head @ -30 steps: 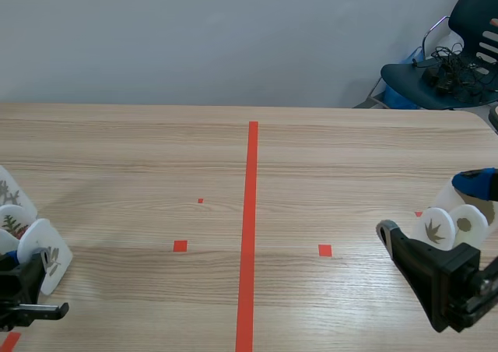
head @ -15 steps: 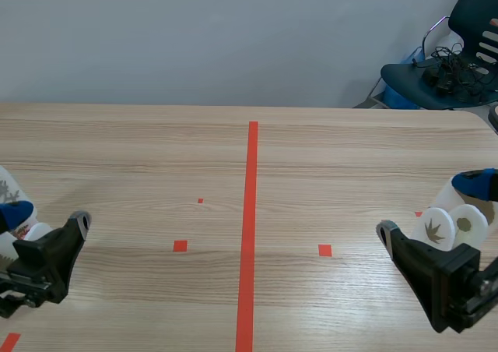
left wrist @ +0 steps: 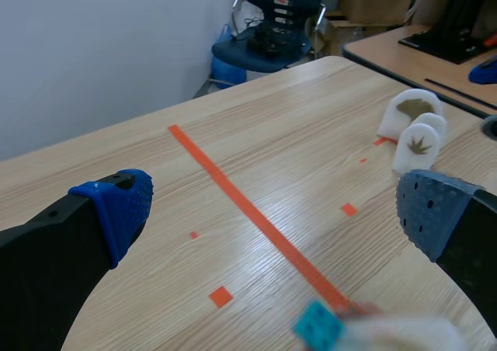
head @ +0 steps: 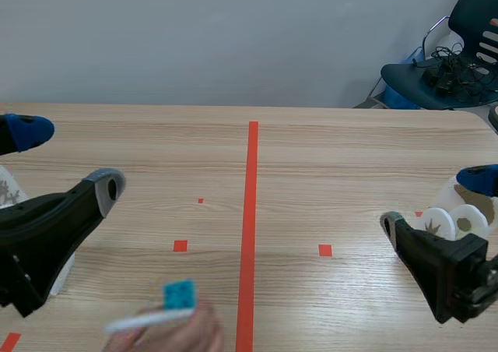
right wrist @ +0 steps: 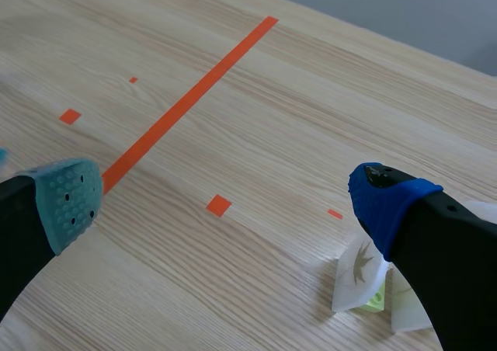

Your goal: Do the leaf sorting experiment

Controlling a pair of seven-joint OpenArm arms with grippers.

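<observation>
White leaf cards stand at the right, one showing a dark leaf; in the right wrist view these leaf cards sit beside my blue-padded finger. My right gripper hangs open just in front of them, holding nothing. At the far left edge more white leaf cards peek out behind my left gripper, which is raised and wide open with nothing in it. A person's hand at the near edge holds a blurred white card with a teal block; that teal block is held in the hand.
A red tape line runs down the middle of the wooden table, with small red squares beside it. A dark chair with cables stands past the far right corner. Another desk shows beyond the table.
My left gripper has opened wide and lifted up and inward from the left cards. A hand with a teal-topped card has come in at the near edge. The right gripper barely moved.
</observation>
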